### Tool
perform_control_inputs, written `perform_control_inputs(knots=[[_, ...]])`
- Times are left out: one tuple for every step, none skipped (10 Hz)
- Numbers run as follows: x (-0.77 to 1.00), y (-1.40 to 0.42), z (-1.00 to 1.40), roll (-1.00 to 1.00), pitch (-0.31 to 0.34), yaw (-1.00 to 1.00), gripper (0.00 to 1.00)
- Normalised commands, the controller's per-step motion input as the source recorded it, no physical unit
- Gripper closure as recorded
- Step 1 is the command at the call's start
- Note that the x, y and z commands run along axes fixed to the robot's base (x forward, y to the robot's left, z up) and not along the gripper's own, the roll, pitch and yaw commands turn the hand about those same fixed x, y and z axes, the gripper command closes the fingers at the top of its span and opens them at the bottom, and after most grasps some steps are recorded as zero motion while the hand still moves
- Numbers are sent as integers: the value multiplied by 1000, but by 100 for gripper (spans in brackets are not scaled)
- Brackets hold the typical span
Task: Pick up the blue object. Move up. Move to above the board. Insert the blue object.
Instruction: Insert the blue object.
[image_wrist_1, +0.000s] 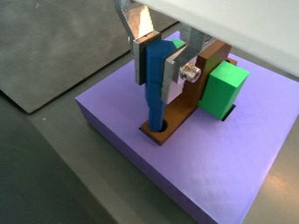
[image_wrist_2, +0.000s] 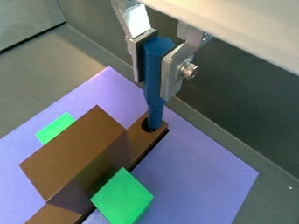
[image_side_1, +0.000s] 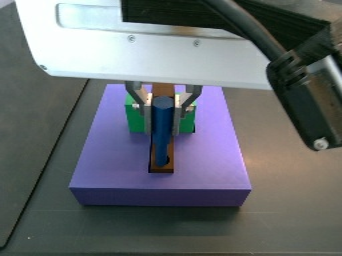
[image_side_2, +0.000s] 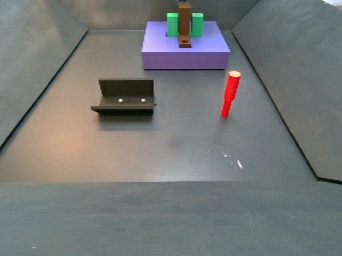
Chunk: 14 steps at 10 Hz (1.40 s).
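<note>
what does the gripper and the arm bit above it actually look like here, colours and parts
In both wrist views the gripper over the purple slab has flat silver plate fingers with dark pads; one plate carries a round silver screw. Above sits a white housing. In a side view that housing is a wide white box with small screws, and thick black cables run to a black block.

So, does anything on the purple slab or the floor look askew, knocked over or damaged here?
Nothing stands out. The slim blue cylindrical peg stands upright between the fingers of the gripper, its lower end at the hole of the narrow brown board on the purple slab. The red peg stands upright on the floor, the fixture nearby.
</note>
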Motion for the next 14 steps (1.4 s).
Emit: perform_control_inputs(knots=[[0,26,-203,186,0,0,100],[0,54,-151,203,0,0,100],[0,49,-154,201,0,0,100],[0,31,-157,200,0,0,100],[0,0,-174,173,0,0,100],[0,-71,-180,137,0,20,100],[74,-151,-283,81,0,0,100],[157,-157,-311,63,0,0,100],[223,-166,-326,61,0,0,100],[263,-129,-377,106,0,0,100],[223,0,-377,156,0,-3,100],[100,0,-323,174,0,-69,100],[-6,66,-257,167,0,-117,100],[-174,97,-234,144,0,-117,100]])
